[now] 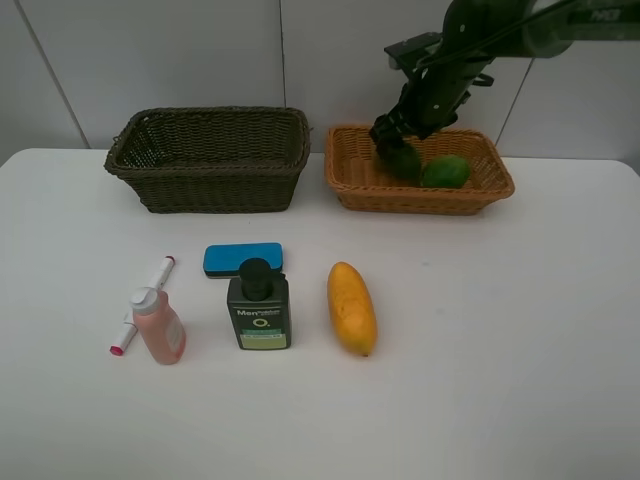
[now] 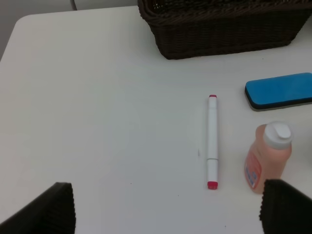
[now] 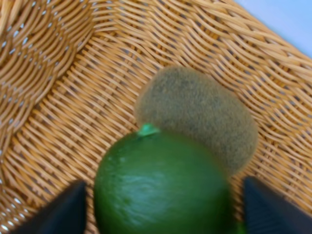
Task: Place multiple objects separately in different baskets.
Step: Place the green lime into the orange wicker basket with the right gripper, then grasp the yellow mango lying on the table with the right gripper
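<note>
The right claw (image 3: pixel 163 208), open around the dark green avocado (image 1: pixel 404 163), drops it in the orange-tan wicker basket (image 1: pixel 345 185), upper right. Next, it should lift clear. The left claw (image 2: pixel 165 209) is open, empty.

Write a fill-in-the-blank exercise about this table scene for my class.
The kiwi lies in the ____ basket.
The marker lies beside the ____ bottle.
The mango lies on the white ____.
Missing words: orange, pink, table.
</note>
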Controlling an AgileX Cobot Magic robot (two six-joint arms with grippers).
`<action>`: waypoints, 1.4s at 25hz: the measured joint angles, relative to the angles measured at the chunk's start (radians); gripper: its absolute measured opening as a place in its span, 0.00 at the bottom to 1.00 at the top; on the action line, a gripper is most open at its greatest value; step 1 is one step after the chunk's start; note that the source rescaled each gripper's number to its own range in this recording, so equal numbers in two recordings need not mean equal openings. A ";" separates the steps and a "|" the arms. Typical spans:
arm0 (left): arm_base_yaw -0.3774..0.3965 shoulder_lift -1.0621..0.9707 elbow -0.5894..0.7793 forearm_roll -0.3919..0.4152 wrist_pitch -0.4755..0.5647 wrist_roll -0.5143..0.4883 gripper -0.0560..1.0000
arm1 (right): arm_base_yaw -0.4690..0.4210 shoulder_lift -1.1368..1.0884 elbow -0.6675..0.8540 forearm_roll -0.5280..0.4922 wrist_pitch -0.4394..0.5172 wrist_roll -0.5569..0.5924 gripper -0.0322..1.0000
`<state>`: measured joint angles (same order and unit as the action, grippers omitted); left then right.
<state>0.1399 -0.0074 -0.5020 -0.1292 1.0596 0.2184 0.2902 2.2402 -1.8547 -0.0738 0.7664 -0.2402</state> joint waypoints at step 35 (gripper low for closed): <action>0.000 0.000 0.000 0.000 0.000 0.000 1.00 | 0.010 -0.515 0.659 0.022 -0.092 0.355 0.99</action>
<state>0.1399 -0.0074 -0.5020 -0.1292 1.0596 0.2184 0.3003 1.7254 -1.1953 -0.0518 0.6742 0.1146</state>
